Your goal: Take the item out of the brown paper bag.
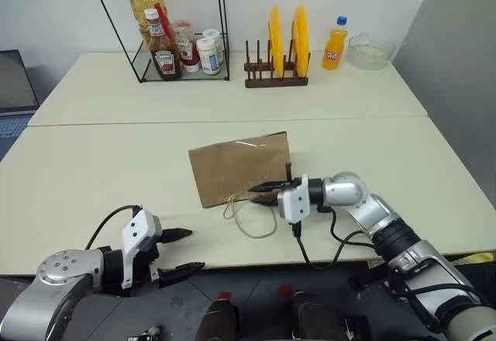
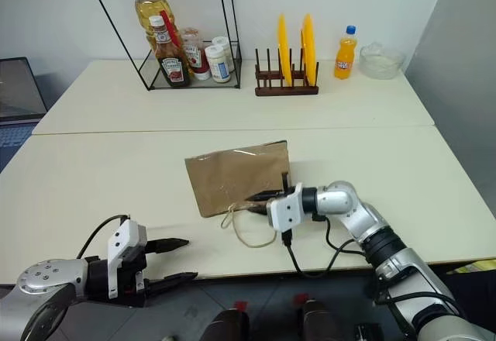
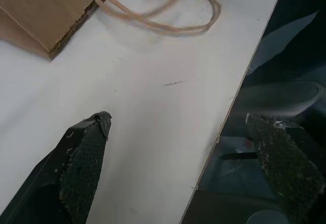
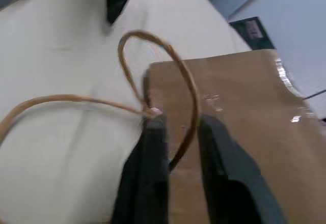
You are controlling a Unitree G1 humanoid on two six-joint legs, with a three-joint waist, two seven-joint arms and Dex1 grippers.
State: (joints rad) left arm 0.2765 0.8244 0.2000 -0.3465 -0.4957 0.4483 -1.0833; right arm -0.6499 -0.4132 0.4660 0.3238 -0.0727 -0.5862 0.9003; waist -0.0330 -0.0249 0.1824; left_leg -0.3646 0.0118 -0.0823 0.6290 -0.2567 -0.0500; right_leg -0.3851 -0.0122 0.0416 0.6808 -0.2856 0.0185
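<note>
- Right hand (image 1: 266,189) closing on the brown paper bag (image 1: 236,167) mouth edge; thin, floppy paper, likely tears.
- Left hand (image 1: 184,249) open, idle on the surface (image 1: 93,170).

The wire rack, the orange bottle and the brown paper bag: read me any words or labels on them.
Dark ketchup bottle in the black wire rack: label too small to read.
White-lidded jars: labels unreadable.
Orange soda bottle: label unreadable.
Flat brown paper bag: no print visible.

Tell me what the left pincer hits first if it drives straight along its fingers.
Probably nothing soon: the left pincer, open, points along the table's near edge; the cord handle lies ahead, though depth is unclear.
</note>
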